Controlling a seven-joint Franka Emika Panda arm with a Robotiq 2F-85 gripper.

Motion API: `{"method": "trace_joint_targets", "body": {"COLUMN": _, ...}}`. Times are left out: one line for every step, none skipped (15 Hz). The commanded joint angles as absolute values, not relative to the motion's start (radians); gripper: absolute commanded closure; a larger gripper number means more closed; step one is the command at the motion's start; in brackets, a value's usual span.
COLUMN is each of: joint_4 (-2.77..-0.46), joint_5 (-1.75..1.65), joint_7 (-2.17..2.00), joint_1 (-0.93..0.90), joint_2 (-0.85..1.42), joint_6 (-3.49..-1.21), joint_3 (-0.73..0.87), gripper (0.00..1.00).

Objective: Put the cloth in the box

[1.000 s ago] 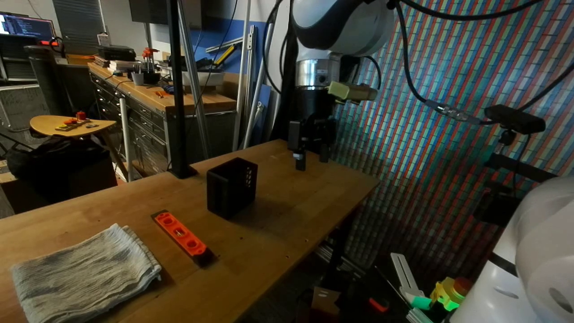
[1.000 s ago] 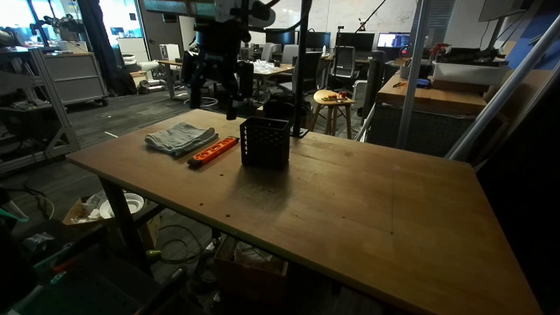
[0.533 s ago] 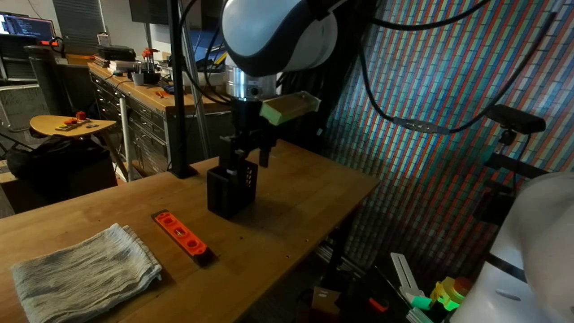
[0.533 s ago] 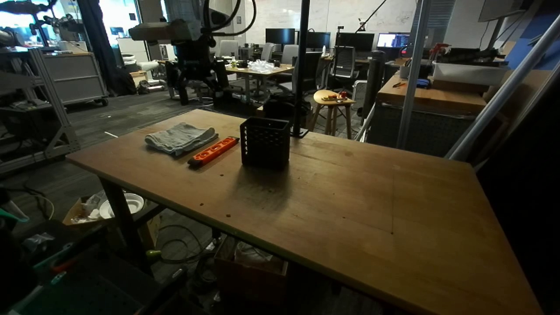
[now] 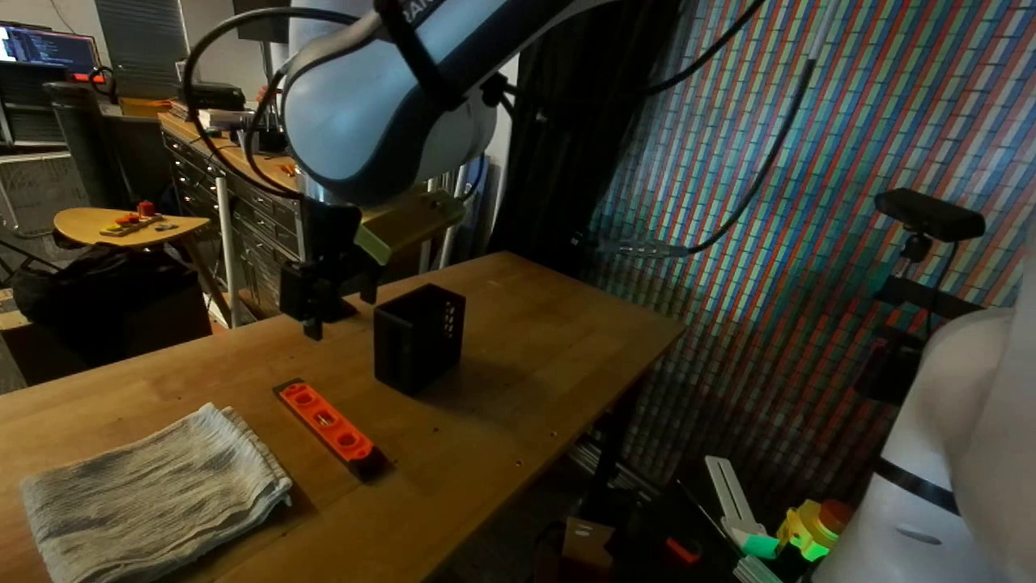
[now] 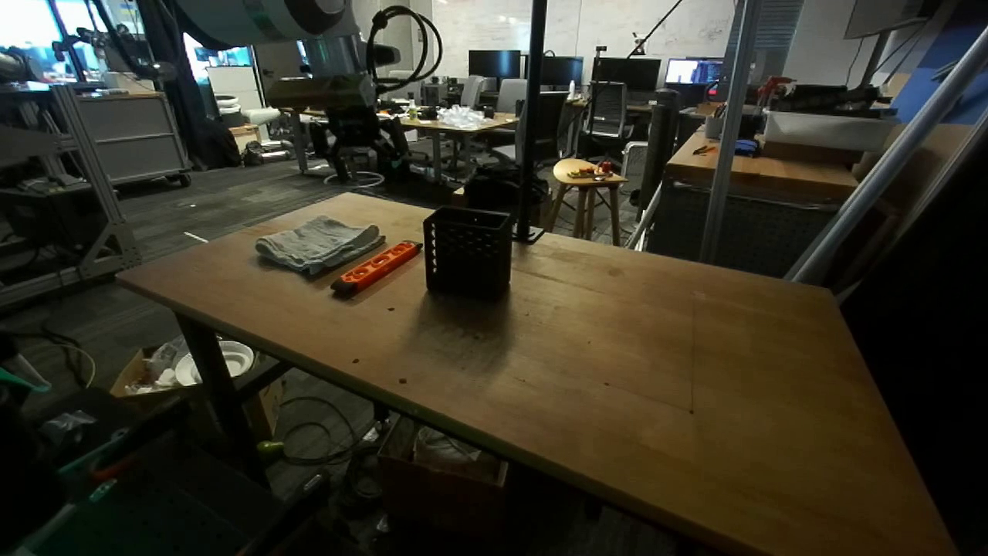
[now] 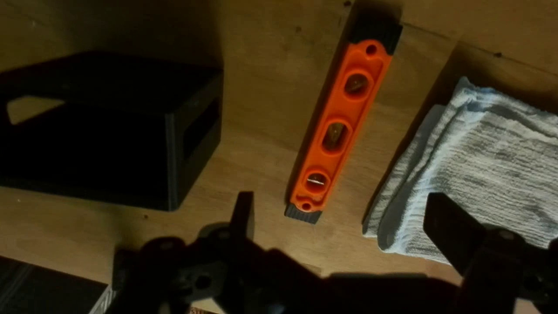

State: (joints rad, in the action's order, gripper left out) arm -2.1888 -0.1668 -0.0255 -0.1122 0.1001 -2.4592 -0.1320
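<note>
The cloth (image 5: 162,494) lies folded and rumpled, pale grey-white, on the table in both exterior views. In the wrist view the cloth (image 7: 501,174) fills the right side, partly covered by a finger. A black box (image 5: 417,344) with its top uncovered stands upright on the table; the box (image 7: 122,83) shows at the left of the wrist view, its inside dark. My gripper (image 5: 341,314) hovers above the table, apart from both box and cloth. In the wrist view the gripper (image 7: 340,196) is open, its fingers wide apart with nothing held between them.
A red-orange level (image 5: 328,425) lies flat between cloth and box. A black upright post (image 5: 320,162) rises from the table's edge near the gripper. Past the wooden table's (image 6: 617,332) edges are the floor and, farther off, a stool (image 6: 587,174).
My open gripper has swept past the box toward the post side, leftward in an exterior view. Cloth, box and level have stayed where they were.
</note>
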Motion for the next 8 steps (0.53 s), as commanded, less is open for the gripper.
{"method": "trace_joint_targets", "body": {"joint_4": -2.011, "joint_5": -0.201, "joint_7": -0.015, "joint_1": -0.152, "joint_2": 0.259, "joint_6": -2.465, "joint_3": -0.14, "gripper": 0.0}}
{"method": "trace_joint_targets", "body": {"joint_4": -1.975, "joint_5": -0.199, "joint_7": -0.009, "joint_1": -0.165, "joint_2": 0.292, "joint_6": -2.458, "joint_3": -0.142, "gripper": 0.0}}
{"method": "trace_joint_targets", "body": {"joint_4": -1.937, "joint_5": -0.196, "joint_7": -0.003, "joint_1": -0.177, "joint_2": 0.328, "joint_6": -2.453, "joint_3": -0.145, "gripper": 0.0}}
{"method": "trace_joint_targets", "body": {"joint_4": -1.905, "joint_5": -0.196, "joint_7": -0.002, "joint_1": -0.191, "joint_2": 0.354, "joint_6": -2.442, "joint_3": -0.146, "gripper": 0.0}}
{"method": "trace_joint_targets", "body": {"joint_4": -1.871, "joint_5": -0.199, "joint_7": -0.005, "joint_1": -0.206, "joint_2": 0.388, "joint_6": -2.435, "joint_3": -0.145, "gripper": 0.0}}
{"method": "trace_joint_targets", "body": {"joint_4": -1.842, "joint_5": -0.201, "joint_7": -0.009, "joint_1": -0.22, "joint_2": 0.417, "joint_6": -2.429, "joint_3": -0.144, "gripper": 0.0}}
{"method": "trace_joint_targets", "body": {"joint_4": -1.819, "joint_5": -0.198, "joint_7": -0.011, "joint_1": -0.235, "joint_2": 0.434, "joint_6": -2.42, "joint_3": -0.146, "gripper": 0.0}}
{"method": "trace_joint_targets", "body": {"joint_4": -1.796, "joint_5": -0.2, "joint_7": -0.014, "joint_1": -0.247, "joint_2": 0.467, "joint_6": -2.422, "joint_3": -0.143, "gripper": 0.0}}
